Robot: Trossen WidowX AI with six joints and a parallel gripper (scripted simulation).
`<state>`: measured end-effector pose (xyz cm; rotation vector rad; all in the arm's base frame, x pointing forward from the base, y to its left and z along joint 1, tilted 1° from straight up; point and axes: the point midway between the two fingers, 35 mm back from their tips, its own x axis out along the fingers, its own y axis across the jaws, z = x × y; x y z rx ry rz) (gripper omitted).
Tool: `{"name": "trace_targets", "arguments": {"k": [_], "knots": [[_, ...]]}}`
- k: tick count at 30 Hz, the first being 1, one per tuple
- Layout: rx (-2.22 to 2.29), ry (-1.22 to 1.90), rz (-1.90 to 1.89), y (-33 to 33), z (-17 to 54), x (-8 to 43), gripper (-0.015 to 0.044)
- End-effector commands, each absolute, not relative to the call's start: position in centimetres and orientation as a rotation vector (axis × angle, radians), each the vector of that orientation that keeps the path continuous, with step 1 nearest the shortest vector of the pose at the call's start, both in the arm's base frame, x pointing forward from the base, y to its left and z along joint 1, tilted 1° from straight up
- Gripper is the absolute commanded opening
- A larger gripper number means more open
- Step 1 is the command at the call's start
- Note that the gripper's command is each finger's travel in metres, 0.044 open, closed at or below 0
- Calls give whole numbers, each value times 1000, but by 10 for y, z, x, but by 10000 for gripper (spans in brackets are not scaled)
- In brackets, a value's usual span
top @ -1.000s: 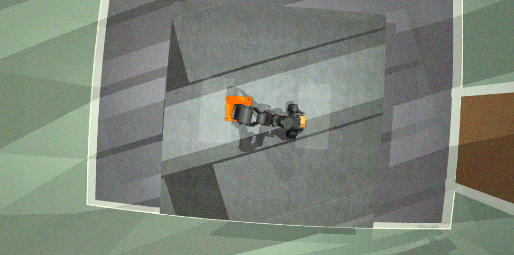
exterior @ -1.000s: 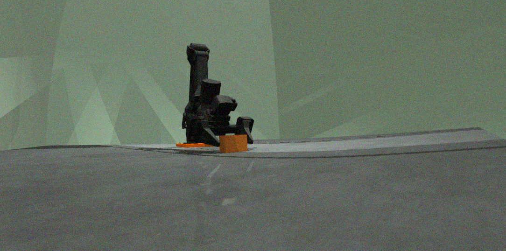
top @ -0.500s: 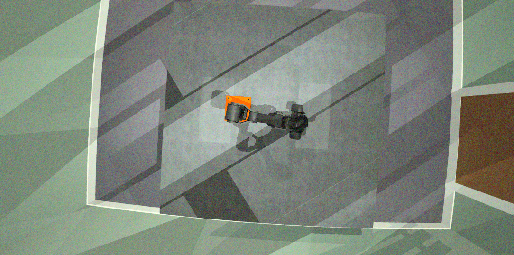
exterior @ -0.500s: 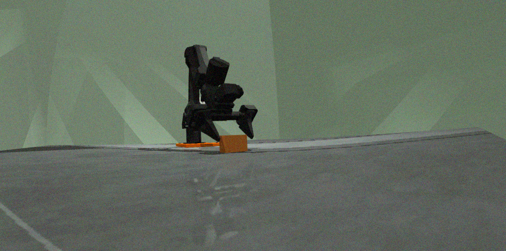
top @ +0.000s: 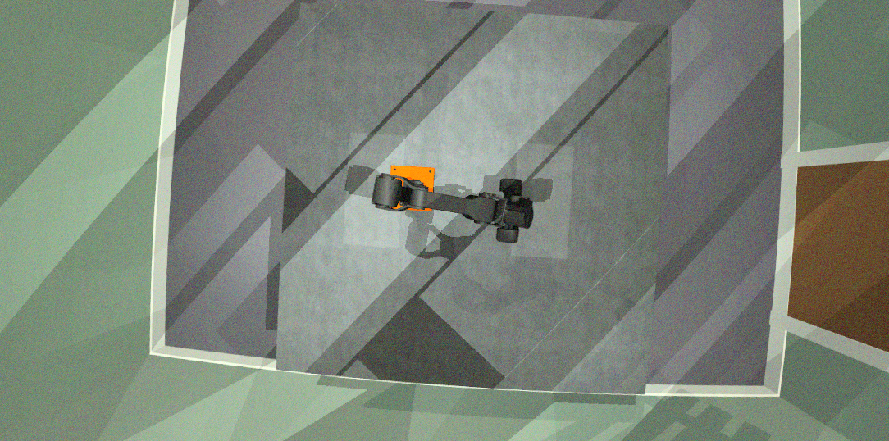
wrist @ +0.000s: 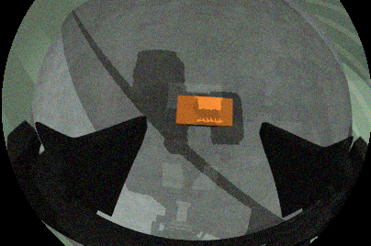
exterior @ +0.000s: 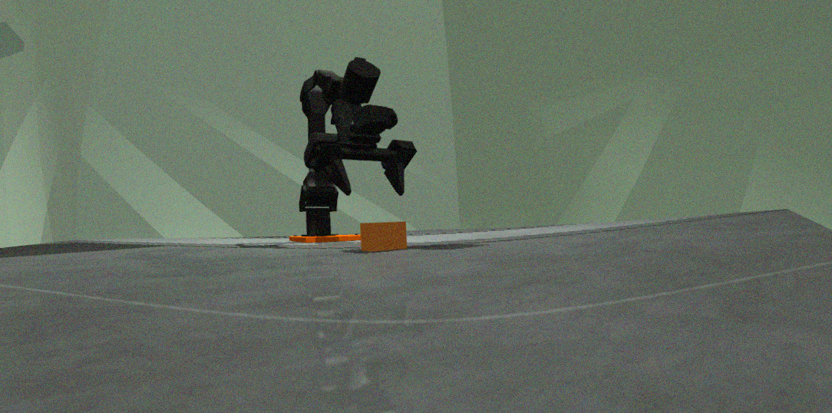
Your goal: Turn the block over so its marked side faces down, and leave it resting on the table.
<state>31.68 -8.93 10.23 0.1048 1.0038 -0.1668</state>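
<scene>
The orange block [exterior: 383,236] [wrist: 188,110] rests on the grey table [top: 577,307] [exterior: 553,364] [wrist: 275,59]. Its top in the wrist view and its face towards the exterior camera look plain orange, with brighter light patches on top. No marked side shows. My gripper [top: 509,211] [exterior: 374,193] [wrist: 207,126] is open and empty, pointing down above the block, with clear height between the fingertips and the block's top. In the wrist view the block lies between and slightly beyond the fingertips. In the top view the arm hides it.
The arm's orange base plate [top: 413,174] [exterior: 302,239] is fixed on the table behind the block, as seen from the exterior view. Shadow bands and bright patches cross the table. Shadows of the arm fall around the block.
</scene>
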Motion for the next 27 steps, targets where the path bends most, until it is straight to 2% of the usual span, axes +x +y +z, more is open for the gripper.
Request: {"name": "trace_targets", "arguments": {"k": [1,16,22,27], "knots": [[103,1049,-164,-90,108,321,440],[147,1530,-146,-97,131,351,440],[147,1551,-145,-98,130,352,440],[147,1551,-145,-98,97,352,440]]}}
